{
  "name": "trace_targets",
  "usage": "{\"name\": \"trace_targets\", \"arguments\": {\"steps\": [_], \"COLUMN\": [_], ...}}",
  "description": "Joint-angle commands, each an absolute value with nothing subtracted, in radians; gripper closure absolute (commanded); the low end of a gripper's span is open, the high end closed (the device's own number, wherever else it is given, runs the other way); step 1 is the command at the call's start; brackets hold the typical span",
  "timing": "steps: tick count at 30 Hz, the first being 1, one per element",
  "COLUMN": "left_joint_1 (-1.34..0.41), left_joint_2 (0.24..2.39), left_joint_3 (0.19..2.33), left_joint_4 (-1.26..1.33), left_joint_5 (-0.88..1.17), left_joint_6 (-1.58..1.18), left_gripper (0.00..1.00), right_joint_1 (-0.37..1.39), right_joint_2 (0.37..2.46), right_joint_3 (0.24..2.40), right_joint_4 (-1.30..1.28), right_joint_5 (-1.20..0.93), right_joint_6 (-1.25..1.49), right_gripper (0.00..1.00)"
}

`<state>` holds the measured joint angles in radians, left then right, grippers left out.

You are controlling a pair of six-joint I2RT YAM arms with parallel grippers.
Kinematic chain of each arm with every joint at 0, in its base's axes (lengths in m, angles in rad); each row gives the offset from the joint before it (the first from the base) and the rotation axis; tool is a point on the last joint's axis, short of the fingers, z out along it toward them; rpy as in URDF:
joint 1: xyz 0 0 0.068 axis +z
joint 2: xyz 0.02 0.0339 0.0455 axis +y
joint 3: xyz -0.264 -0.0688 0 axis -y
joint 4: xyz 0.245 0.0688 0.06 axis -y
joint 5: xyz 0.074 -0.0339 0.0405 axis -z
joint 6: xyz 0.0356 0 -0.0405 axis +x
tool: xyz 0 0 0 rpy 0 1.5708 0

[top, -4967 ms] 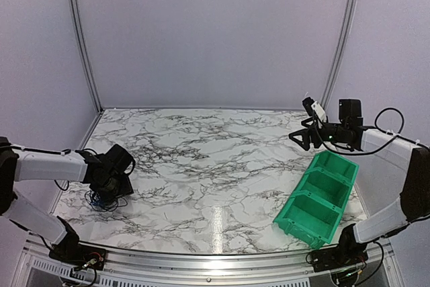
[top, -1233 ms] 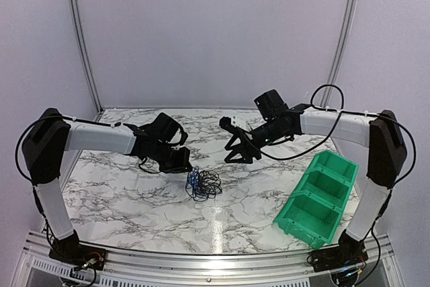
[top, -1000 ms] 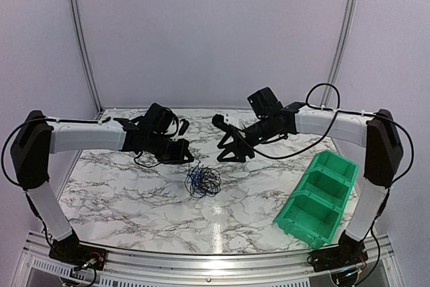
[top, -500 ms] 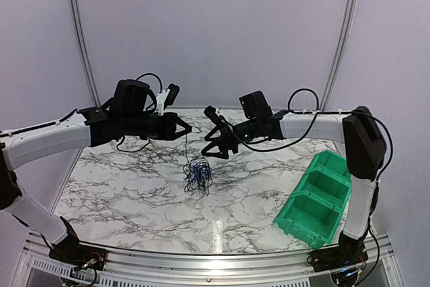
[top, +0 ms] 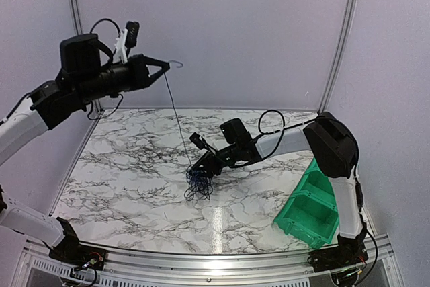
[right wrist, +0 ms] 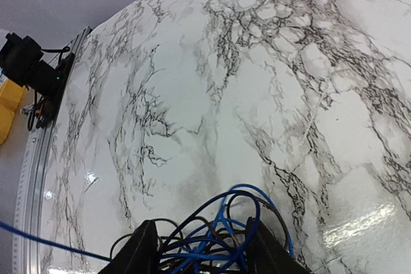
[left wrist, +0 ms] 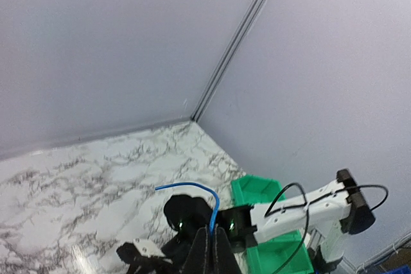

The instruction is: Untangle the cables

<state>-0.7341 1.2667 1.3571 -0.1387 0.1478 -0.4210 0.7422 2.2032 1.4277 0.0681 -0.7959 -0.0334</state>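
The cables [top: 197,184] lie in a small black and blue tangle on the marble table. One thin strand [top: 176,119] runs taut from the tangle up to my left gripper [top: 164,67], raised high at the left. The left wrist view shows that gripper [left wrist: 212,240] shut on a blue cable [left wrist: 214,213], whose free end curls over the tips. My right gripper [top: 201,166] is low at the tangle's top right edge. In the right wrist view its fingers [right wrist: 138,253] stand apart on either side of the blue and black loops [right wrist: 221,232], open around them.
A green bin [top: 316,199] with compartments sits at the right near edge, also seen in the left wrist view as the green bin [left wrist: 255,190]. The right arm [top: 282,142] stretches low across the table's middle. White walls enclose the back and sides.
My left arm rose high and to the left, drawing one strand up out of the tangle. My right gripper dropped from above onto the tangle and its jaws narrowed.
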Motion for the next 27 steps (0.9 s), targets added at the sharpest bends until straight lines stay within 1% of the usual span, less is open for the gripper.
{"name": "trace_targets", "arguments": {"steps": [1, 4, 11, 19, 22, 27], "left_joint_1": [-0.739, -0.739, -0.739, -0.739, -0.739, -0.739], "left_joint_2": [1.211, 1.205, 1.165, 1.195, 1.211, 1.232], "left_joint_3": [1.514, 1.568, 1.632, 1.893, 1.96, 1.944], "left_joint_4": [-0.154, -0.159, -0.162, -0.231, -0.236, -0.234], "left_joint_5": [0.072, 0.047, -0.035, -0.127, -0.163, -0.187], "left_joint_6": [-0.364, -0.345, -0.284, -0.139, -0.112, -0.11], "left_gripper": [1.0, 1.0, 1.0, 1.0, 1.0, 1.0], "right_joint_1": [0.739, 0.739, 0.74, 0.741, 0.74, 0.74], "right_joint_2": [2.221, 2.229, 2.241, 2.264, 2.269, 2.272], "right_joint_3": [1.433, 1.433, 1.439, 1.452, 1.453, 1.471], "right_joint_4": [0.079, 0.066, 0.045, 0.027, 0.025, 0.01], "right_joint_5": [-0.721, -0.704, -0.664, -0.66, -0.657, -0.674], "right_joint_6": [-0.006, -0.015, -0.032, -0.04, -0.042, -0.042], "right_gripper": [0.56, 0.59, 0.6, 0.6, 0.59, 0.58]}}
